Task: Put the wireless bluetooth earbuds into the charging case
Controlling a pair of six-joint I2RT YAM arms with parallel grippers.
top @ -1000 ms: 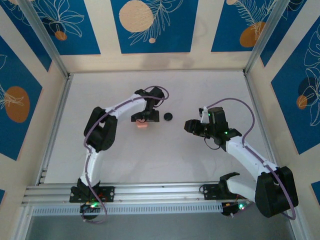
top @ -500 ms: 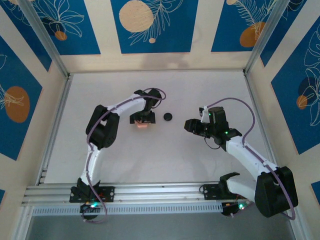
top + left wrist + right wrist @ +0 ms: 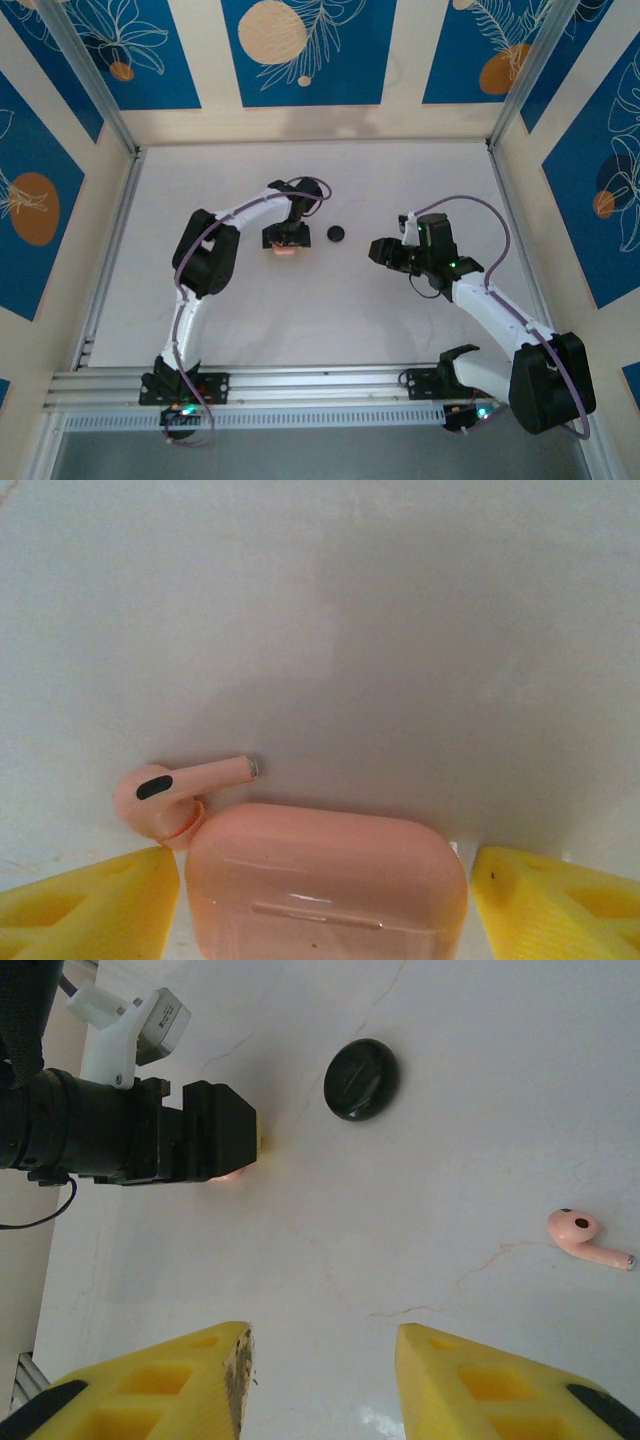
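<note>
We read no lettering or numbers on the charging case (image 3: 325,880), the black disc (image 3: 361,1079), or elsewhere.

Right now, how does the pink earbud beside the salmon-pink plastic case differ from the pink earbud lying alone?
The near-case pink earbud sits at a corner of the salmon-pink plastic case, stem along its edge. The lone pink earbud lies on bare table, stem pointing away from the black round disc. Both show a dark patch.

Blue leaf-print panels (image 3: 300,50) wall a white table (image 3: 320,320) edged by aluminium rails (image 3: 300,378).
</note>
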